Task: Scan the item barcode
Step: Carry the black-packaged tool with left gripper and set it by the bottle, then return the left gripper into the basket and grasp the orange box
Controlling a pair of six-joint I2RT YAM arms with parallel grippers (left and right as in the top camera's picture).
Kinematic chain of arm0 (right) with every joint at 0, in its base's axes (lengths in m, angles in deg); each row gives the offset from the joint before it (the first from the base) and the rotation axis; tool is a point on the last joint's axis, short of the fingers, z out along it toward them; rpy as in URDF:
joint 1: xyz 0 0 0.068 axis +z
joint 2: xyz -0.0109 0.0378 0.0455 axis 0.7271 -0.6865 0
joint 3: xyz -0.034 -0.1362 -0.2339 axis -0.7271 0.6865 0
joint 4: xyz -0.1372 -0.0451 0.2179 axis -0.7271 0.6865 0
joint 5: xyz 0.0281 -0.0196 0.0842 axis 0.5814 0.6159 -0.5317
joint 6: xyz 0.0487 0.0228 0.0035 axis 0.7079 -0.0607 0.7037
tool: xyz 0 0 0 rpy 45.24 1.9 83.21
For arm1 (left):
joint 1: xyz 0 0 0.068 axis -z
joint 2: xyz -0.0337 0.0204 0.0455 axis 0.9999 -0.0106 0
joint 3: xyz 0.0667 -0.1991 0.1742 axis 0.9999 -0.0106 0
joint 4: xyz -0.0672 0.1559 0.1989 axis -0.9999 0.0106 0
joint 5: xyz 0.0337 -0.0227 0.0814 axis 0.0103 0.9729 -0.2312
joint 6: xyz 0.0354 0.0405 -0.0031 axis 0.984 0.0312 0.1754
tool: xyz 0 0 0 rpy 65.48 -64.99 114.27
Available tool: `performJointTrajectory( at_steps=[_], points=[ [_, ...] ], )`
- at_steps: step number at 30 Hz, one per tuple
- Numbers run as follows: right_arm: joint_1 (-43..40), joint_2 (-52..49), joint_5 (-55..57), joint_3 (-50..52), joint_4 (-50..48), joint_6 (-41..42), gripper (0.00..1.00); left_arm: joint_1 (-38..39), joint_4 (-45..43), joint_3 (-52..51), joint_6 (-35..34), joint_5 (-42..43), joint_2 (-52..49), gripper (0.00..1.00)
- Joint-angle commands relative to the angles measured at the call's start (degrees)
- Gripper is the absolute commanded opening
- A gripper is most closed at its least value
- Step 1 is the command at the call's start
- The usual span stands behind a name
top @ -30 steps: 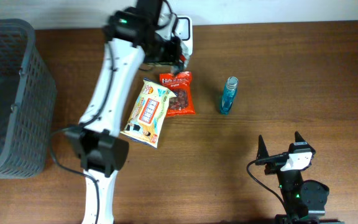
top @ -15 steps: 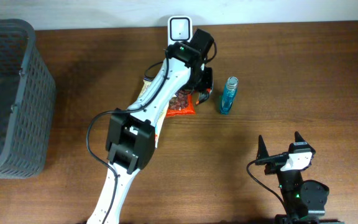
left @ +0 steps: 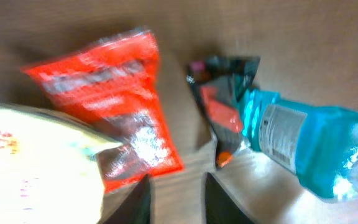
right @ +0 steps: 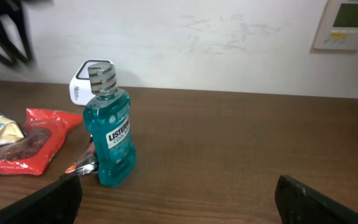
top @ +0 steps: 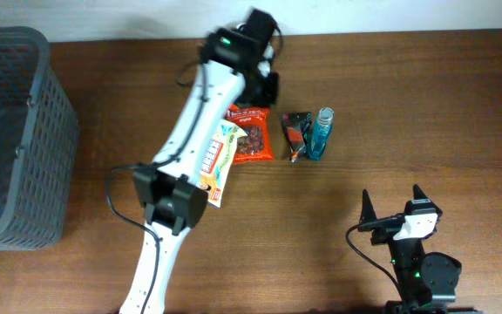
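Blur around the left gripper (left: 178, 202), fingers cut off
We saw them a little apart, holding nothing. The dark packet (top: 296, 133) lay against the blue bottle (top: 321, 135). The right gripper (right: 178, 200) stood wide and empty.

We count one red snack packet (top: 251, 135), one yellow-white snack packet (top: 219, 162), one dark snack packet (top: 296, 133), one blue mouthwash bottle (top: 319, 138), one white scanner (right: 81, 88), one grey basket (top: 55, 131)
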Motion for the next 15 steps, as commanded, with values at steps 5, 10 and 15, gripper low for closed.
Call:
performJointTrajectory(
  at_steps=[5,10,15],
  points=[
    [-0.2,0.4,0.5,0.5,0.1,0.2,0.98,-12.6,8.5,21.7,11.1,-10.7,7.0,0.6],
    [-0.2,0.4,0.5,0.5,0.1,0.3,0.98,-24.6,8.8,21.7,11.9,-32.5,14.7,0.88],
    [-0.2,0.4,0.5,0.5,0.1,0.3,0.98,-43.3,8.8,19.8,8.5,-34.2,15.2,0.99]
  ],
)
